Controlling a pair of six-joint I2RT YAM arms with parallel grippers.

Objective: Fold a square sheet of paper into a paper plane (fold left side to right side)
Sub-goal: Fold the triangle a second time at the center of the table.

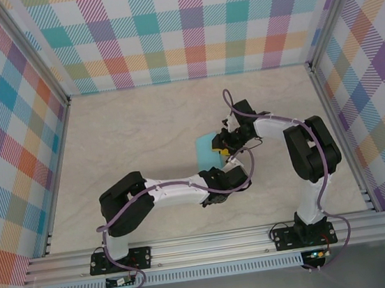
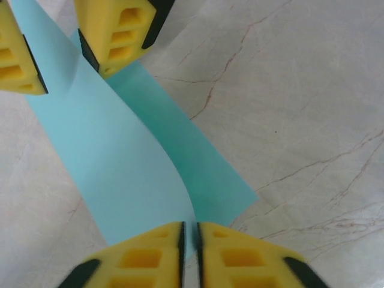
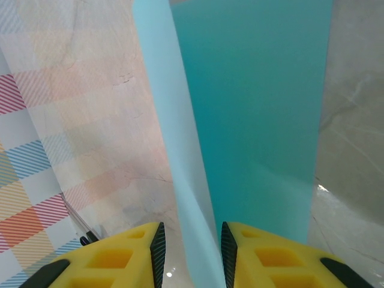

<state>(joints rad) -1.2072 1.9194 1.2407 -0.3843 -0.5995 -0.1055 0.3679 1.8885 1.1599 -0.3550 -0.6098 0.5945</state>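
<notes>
The square sheet of paper (image 1: 204,148), plain turquoise, lies on the marble table near the middle. One side curls up off the table as a flap (image 2: 120,162) over the flat part (image 2: 210,174). My left gripper (image 2: 191,231) is shut on the near edge of that raised flap. My right gripper (image 3: 192,240) is open, and the pale flap (image 3: 180,150) runs up between its fingers. In the left wrist view the right gripper's yellow fingers (image 2: 114,36) straddle the far end of the flap. Seen from above, both grippers meet at the sheet's right edge (image 1: 222,156).
The marble tabletop (image 1: 128,138) is walled by checked panels (image 1: 185,25) at the back and on both sides. An aluminium rail (image 1: 212,243) runs along the near edge by the arm bases. Bare table lies left of and behind the sheet.
</notes>
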